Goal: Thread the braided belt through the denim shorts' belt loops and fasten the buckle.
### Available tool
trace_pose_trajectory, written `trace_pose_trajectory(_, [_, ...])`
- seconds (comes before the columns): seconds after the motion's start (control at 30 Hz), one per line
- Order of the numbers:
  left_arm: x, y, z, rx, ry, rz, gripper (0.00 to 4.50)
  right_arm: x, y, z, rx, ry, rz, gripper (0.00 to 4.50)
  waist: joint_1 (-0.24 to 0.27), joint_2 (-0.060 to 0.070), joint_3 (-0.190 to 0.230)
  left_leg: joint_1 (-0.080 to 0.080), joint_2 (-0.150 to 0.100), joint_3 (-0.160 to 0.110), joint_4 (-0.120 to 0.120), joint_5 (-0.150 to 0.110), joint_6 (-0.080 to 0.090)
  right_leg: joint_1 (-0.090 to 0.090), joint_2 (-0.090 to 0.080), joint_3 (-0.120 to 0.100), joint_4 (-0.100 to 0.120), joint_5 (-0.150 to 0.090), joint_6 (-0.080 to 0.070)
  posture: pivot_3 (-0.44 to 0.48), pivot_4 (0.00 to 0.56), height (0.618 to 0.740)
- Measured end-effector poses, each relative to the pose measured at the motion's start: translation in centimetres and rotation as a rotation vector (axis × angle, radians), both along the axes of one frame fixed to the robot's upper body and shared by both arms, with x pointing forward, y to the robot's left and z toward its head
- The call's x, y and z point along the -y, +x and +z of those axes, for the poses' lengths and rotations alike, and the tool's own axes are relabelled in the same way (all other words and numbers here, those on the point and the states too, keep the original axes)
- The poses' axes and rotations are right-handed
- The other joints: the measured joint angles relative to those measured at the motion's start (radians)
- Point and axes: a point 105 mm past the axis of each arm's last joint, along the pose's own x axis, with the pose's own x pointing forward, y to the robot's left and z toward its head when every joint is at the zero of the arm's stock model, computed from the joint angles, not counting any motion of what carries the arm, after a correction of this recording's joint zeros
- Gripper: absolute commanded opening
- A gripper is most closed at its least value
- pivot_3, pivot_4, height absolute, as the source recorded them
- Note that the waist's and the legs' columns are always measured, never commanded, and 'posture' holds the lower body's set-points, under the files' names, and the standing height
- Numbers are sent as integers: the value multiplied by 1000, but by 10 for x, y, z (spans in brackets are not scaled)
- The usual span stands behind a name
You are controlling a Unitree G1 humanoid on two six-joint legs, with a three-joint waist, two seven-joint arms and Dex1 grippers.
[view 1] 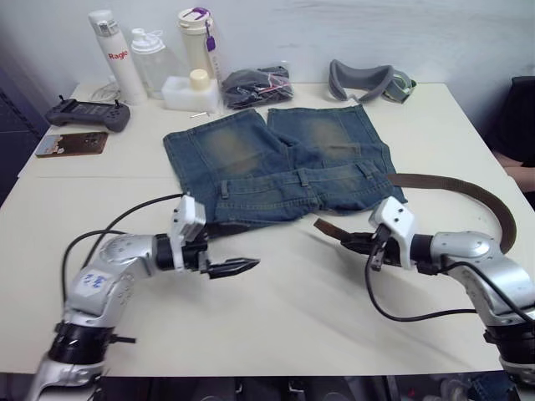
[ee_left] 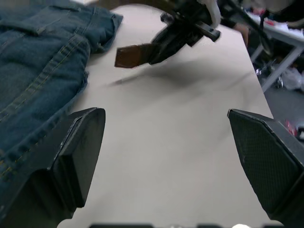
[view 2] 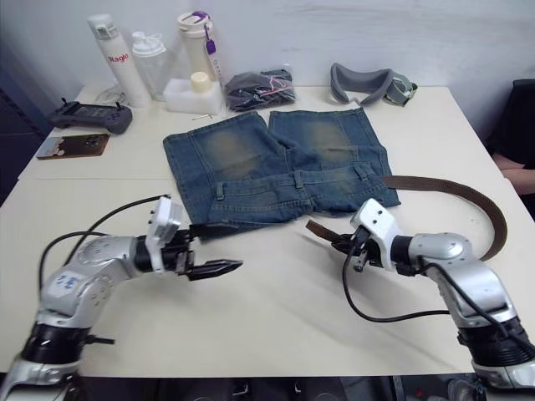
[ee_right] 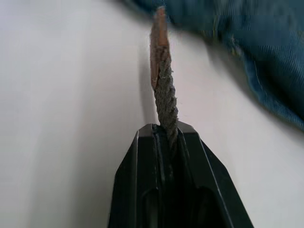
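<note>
The denim shorts (view 1: 276, 159) lie flat mid-table, waistband toward me, legs pointing away. Belt loops (view 1: 305, 177) stand along the waistband. The braided belt (view 1: 468, 188) comes out at the shorts' right edge, curves round the right side and returns to my right gripper (view 1: 351, 242). That gripper is shut on the belt close to its plain brown tip (view 1: 323, 226), which is lifted just in front of the waistband. My left gripper (view 1: 249, 265) is open and empty, hovering at the waistband's left end. Its far finger (view 1: 227, 225) shows there. The buckle is hidden.
At the back stand bottles (view 1: 117, 57), a white container (view 1: 191, 92), a black bundle in a clear bag (view 1: 255, 86) and a grey padded band (view 1: 368, 82). A controller (view 1: 88, 114) and a brown flat item (view 1: 71, 144) lie far left. A person's arm (view 1: 512, 159) is at the right edge.
</note>
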Motion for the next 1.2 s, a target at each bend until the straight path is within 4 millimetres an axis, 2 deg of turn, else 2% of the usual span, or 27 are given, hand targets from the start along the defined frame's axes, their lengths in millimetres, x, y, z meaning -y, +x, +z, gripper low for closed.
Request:
trace_pose_trajectory(0.13, [16,9,18,9,-82,-44,4500,-23,-22,26,-28,105,166,102,-3,0,0,0,0,-1,0,0,0,0,0,-1,0,0,0,0,150,683])
trace_pose_trajectory(0.23, [28,13,28,-2,-133,-86,4500,-44,-31,42,-25,190,235,102,-6,0,0,0,0,-1,0,1,-1,0,0,0,1,0,0,0,150,683])
trace_pose_trajectory(0.3, [33,11,27,-6,-123,-113,4500,-51,-35,49,-20,211,255,102,-5,0,0,0,0,-1,0,1,-1,0,0,-1,1,0,0,0,150,683])
trace_pose_trajectory(0.4, [40,9,18,-52,-112,-147,4500,-51,-35,49,-32,227,230,102,-2,0,0,0,0,-1,0,1,-1,0,0,-1,0,0,0,0,150,683])
trace_pose_trajectory(0.5, [51,1,13,-114,-128,-218,3671,-52,-35,48,-32,234,205,0,-1,0,0,0,-1,-1,0,2,-1,0,-1,-1,0,0,0,0,150,683])
trace_pose_trajectory(0.53, [56,-1,16,-133,-148,-244,3068,-52,-37,46,-38,235,198,0,1,0,0,0,-1,-1,0,2,0,0,-1,-1,0,0,0,0,150,683])
trace_pose_trajectory(0.57, [58,-1,20,-136,-156,-257,2722,-52,-37,46,-42,237,193,0,1,0,0,0,-1,-1,0,2,0,0,-1,-1,0,0,0,0,150,683])
trace_pose_trajectory(0.73, [62,0,26,-141,-150,-277,345,-52,-43,45,-53,262,177,0,-5,0,0,0,-1,-1,0,2,0,0,-1,-1,1,0,0,0,150,683])
trace_pose_trajectory(0.77, [63,1,25,-144,-144,-274,50,-51,-44,43,-60,267,170,0,-5,0,0,0,-1,-1,0,3,0,0,-1,-1,1,0,0,0,150,683])
trace_pose_trajectory(0.9, [65,5,25,-156,-139,-284,50,-48,-43,42,-57,282,121,0,-2,-1,0,0,-1,-1,0,3,0,0,-1,-1,1,0,0,0,150,683])
trace_pose_trajectory(0.97, [67,7,28,-148,-133,-288,0,-47,-43,44,-40,295,90,898,-1,-1,0,0,-1,-1,0,3,0,0,-1,-1,1,0,0,0,150,683])
trace_pose_trajectory(1.0, [68,7,29,-146,-133,-291,0,-44,-41,44,-36,311,63,1177,0,-1,0,0,-1,-2,0,3,0,0,-1,-1,1,0,0,0,150,683])
trace_pose_trajectory(1.03, [68,9,29,-146,-126,-289,0,-35,-38,45,-32,337,10,1565,1,-1,0,0,-2,-2,0,3,0,0,-1,-1,1,0,0,0,150,683])
trace_pose_trajectory(1.13, [70,20,19,-126,-48,-246,0,5,-29,46,-17,446,-194,3161,16,-1,0,0,-2,-2,0,3,0,0,-1,-1,0,0,0,0,150,683])
trace_pose_trajectory(1.2, [71,33,11,-147,-18,-190,0,27,-32,42,-12,540,-316,4175,25,-1,0,0,-2,-2,-1,3,0,0,-1,-1,0,0,0,0,150,683])
